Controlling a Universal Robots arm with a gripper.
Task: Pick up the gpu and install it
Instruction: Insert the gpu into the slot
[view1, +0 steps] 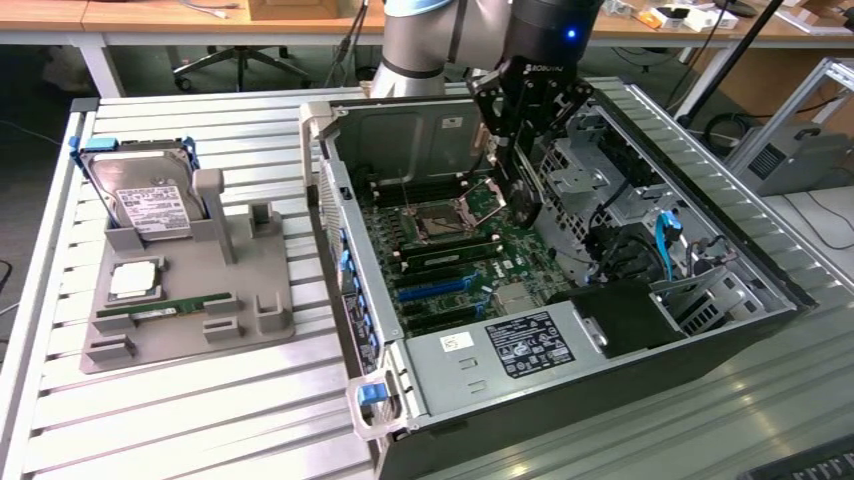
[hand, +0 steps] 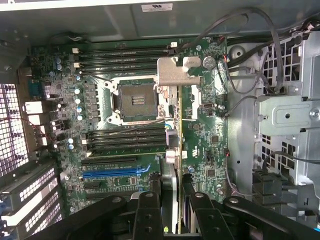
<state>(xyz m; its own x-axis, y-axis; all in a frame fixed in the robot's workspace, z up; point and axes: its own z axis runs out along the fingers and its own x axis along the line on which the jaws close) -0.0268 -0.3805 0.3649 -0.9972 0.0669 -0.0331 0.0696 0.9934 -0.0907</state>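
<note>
This is a robotics lab, or a workshop of that kind. A grey industrial robot arm (view1: 420, 40) stands at a worktop (view1: 200, 420) made of aluminium profile slats. Its hand (hand: 175, 200) holds the gpu (hand: 172, 70) inside an open computer case (view1: 407, 135). A grey holder (view1: 254, 290) presents a hard drive (view1: 147, 205) and other computer parts. Behind are wooden desks (view1: 147, 18) with cables, an office chair base (view1: 240, 65) and an aluminium frame (view1: 821, 95).

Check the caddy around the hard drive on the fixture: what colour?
Blue. The caddy around the hard drive shows best in the exterior view.
</note>
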